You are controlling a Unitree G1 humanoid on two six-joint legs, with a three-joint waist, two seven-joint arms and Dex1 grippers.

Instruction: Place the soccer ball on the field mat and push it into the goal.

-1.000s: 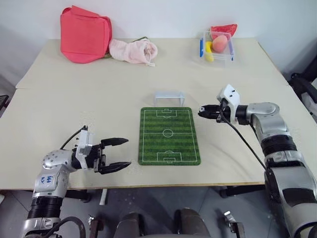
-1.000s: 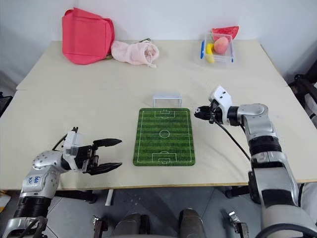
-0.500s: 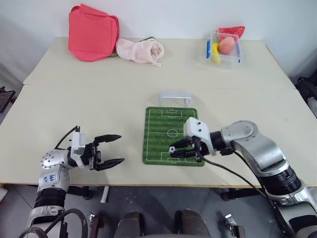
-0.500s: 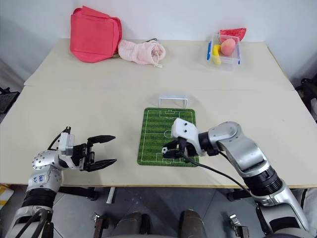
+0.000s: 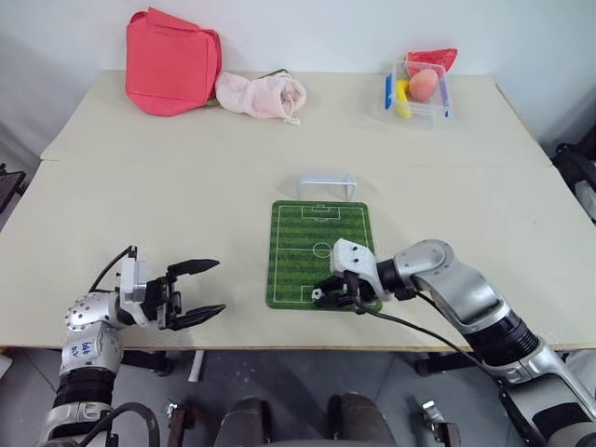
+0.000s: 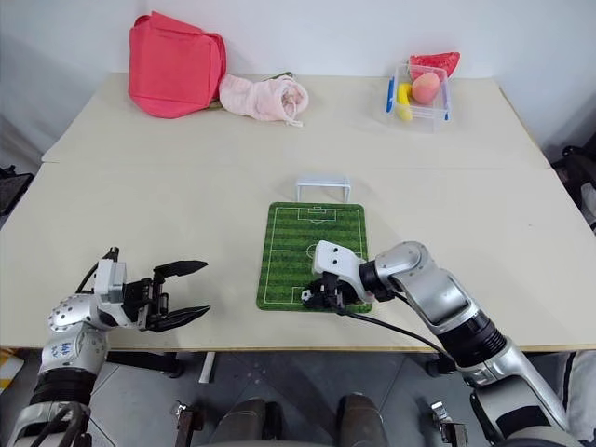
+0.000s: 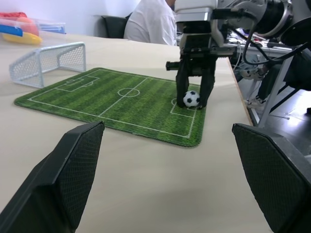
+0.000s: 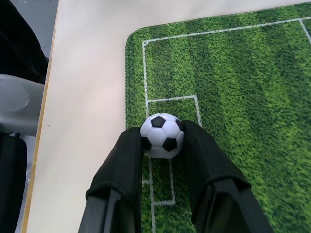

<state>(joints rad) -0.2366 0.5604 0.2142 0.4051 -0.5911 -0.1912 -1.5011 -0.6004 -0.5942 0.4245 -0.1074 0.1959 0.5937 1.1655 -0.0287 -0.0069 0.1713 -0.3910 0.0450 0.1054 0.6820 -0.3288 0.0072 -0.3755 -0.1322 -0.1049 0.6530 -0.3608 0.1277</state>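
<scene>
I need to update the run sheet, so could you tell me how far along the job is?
Done: the right gripper has the soccer ball pinched over the field mat, near end. In hand: setting it down. Left: releasing, then pushing it into the goal.

Soccer ball (image 8: 162, 135): smooth, glossy plastic. Field mat (image 5: 319, 252): matt, printed turf texture. Goal (image 7: 46, 63): grey plastic frame, fine mesh net. Table (image 5: 186, 186): pale, matt, smooth. Bag (image 5: 170, 61), upper left: red cloth. Box (image 5: 416, 90), upper right: clear plastic.
</scene>
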